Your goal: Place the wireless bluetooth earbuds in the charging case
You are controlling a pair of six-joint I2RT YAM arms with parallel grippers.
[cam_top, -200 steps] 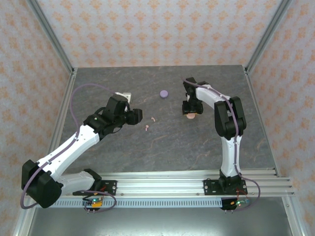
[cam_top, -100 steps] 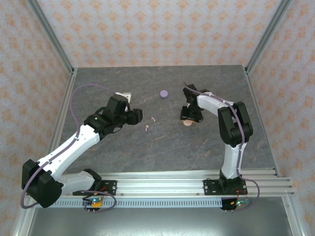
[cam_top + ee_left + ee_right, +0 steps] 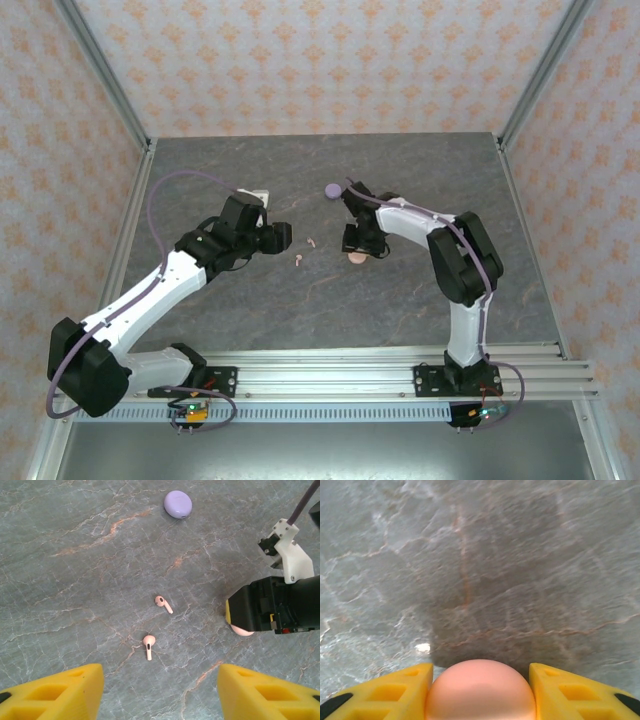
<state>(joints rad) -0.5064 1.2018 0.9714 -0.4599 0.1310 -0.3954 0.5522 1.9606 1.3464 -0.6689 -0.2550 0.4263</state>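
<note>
Two pale pink earbuds [image 3: 313,242] [image 3: 298,259] lie apart on the grey table, one [image 3: 163,603] a little farther than the other [image 3: 148,643] in the left wrist view. My left gripper [image 3: 283,236] hangs just left of them, open and holding nothing [image 3: 160,692]. My right gripper [image 3: 360,243] is shut on the round pink charging case [image 3: 357,257] just right of the earbuds, low over the table. The case [image 3: 480,690] sits between the yellow fingers [image 3: 395,685]. A closed lilac case [image 3: 333,190] [image 3: 178,504] rests farther back.
A small white camera mount sits on my left arm. Metal posts and patterned walls close in the table [image 3: 420,300] on three sides. Bare table lies in front of the earbuds.
My right gripper has carried the pink case leftward and slightly nearer, toward the earbuds. The left arm has barely moved.
</note>
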